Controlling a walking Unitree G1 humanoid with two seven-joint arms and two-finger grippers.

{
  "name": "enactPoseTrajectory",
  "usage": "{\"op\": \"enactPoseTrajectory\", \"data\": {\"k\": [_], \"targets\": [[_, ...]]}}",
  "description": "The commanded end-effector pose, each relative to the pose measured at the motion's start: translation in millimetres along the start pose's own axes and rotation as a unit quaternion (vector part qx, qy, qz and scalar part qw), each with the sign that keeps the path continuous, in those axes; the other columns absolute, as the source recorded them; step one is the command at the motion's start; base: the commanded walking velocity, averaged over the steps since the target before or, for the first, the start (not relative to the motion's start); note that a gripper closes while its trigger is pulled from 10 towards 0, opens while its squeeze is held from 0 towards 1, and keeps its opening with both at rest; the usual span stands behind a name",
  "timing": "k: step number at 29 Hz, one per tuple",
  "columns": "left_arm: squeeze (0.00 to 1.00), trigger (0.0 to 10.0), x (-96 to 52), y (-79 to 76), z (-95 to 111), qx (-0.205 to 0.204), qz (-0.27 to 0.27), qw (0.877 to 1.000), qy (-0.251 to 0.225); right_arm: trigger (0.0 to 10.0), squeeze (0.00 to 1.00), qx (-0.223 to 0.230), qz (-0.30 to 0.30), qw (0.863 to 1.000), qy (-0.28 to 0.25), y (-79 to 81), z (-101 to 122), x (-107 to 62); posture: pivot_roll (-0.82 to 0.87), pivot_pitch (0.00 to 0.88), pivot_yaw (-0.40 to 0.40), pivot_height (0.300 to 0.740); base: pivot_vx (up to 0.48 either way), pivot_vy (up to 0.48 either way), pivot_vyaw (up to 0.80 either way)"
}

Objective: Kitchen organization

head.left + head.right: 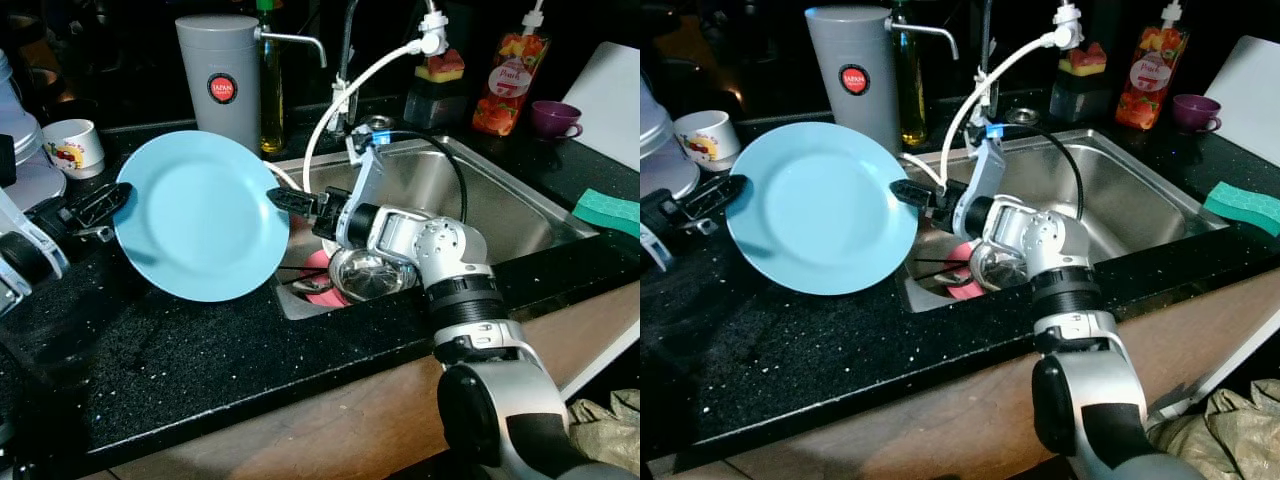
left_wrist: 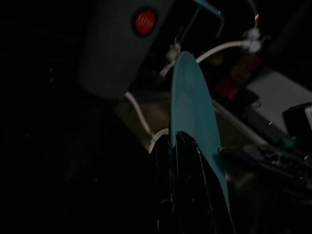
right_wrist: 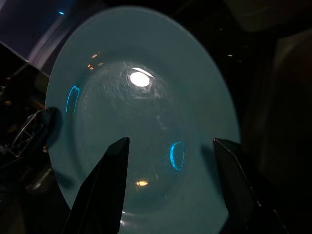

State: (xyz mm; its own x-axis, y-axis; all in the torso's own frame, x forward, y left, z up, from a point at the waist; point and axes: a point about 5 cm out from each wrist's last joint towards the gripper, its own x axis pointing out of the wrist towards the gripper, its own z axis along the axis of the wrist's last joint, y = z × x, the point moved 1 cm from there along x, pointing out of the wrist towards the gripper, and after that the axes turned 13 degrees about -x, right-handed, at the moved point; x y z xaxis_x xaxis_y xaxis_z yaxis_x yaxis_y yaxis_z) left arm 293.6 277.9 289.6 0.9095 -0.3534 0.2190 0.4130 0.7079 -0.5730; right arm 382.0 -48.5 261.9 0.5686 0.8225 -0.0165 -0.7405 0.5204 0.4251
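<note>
The blue plate [image 1: 200, 215] hangs tilted above the black table [image 1: 200, 370], pinched at its rim by the closed left tool [image 1: 100, 207]. The right tool [image 1: 290, 200] sits at the opposite rim, fingers spread wide, gripping nothing. Beyond it, the sink [image 1: 500, 210] holds a metal bowl [image 1: 365, 275]; sorting looks barely underway.

Plate standing tilted over the counter, left of the sink

The plate [image 1: 201, 215] is sitting between the left gripper [image 1: 100, 205] at its left edge and the right gripper [image 1: 295, 201] at its right; a dispenser [image 1: 219, 80] is standing behind it, a mug [image 1: 73, 147] standing far left, a sponge [image 1: 606, 210] lying right of the sink [image 1: 500, 215].
</note>
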Motion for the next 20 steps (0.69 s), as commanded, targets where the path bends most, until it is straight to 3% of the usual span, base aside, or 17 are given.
{"op": "enactPoseTrajectory", "data": {"k": [1, 7, 11, 20], "targets": [[0.00, 0.0, 0.4, -4.5, 1.9, -0.013, -0.015, 1.000, -0.010, 10.0, 0.00, -0.013, 0.012, 1.000, 0.001, 5.7, 2.8, 0.2, 0.05, 0.072, -0.034, 0.740, 0.000, 0.000, 0.00], [0.00, 0.0, -0.4, -8.3, 2.7, -0.017, -0.026, 0.999, -0.006, 10.0, 0.00, -0.029, -0.018, 0.999, -0.015, -3.3, 3.3, -3.3, 0.05, 0.073, -0.031, 0.740, 0.000, 0.000, 0.00], [0.00, 0.0, -3.1, -8.4, 3.3, -0.021, -0.029, 0.999, -0.002, 10.0, 0.00, -0.043, -0.062, 0.995, -0.067, -17.7, 18.2, -10.8, 0.05, 0.074, -0.032, 0.740, 0.000, 0.000, 0.00], [0.00, 0.0, -4.2, -9.9, 7.3, -0.030, -0.034, 0.999, -0.009, 10.0, 0.00, -0.061, -0.080, 0.993, -0.066, -23.6, 22.6, -14.5, 0.05, 0.076, -0.033, 0.740, 0.000, 0.000, 0.00]]}}
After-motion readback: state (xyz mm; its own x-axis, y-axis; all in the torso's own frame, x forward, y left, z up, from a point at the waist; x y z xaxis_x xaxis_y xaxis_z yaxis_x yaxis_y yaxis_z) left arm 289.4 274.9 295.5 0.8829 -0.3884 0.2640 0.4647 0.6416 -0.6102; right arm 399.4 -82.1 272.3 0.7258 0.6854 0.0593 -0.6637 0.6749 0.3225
